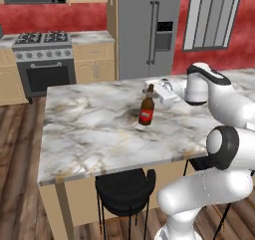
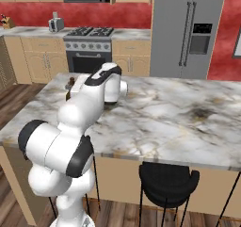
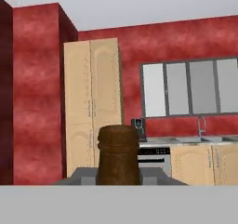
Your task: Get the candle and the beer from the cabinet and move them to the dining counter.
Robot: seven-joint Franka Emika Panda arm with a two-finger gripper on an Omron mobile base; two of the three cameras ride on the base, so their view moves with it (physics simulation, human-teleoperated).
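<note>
The beer (image 1: pixel 146 109) is held, tilted a little, above the marble top of the dining counter (image 1: pixel 89 134), a little in from the far edge and well away from the near edge where a black stool (image 1: pixel 125 191) is tucked under. The gripper (image 1: pixel 152 90) reaches in sideways from the arm's folded wrist and sits at the narrow neck of the bottle, its jaws drawn in narrow around it; in the hand view the brown bottle top (image 3: pixel 118 153) rises right between the two finger tips, which fits a grip taken high on the neck. Holding the bottle by its neck keeps it hanging nearly straight, so its base can meet the stone flat, and the bottle is still being carried over the surface now. From the right base view only a sliver of the bottle (image 2: pixel 70 85) peeks out behind the arm. The candle is not on the stretch of counter seen here, so the job seems less than half done: the beer is still being carried and has yet to be set down. Beyond the counter stand a stove (image 1: pixel 44 60) and a grey fridge (image 1: pixel 144 30) against the red wall.
</note>
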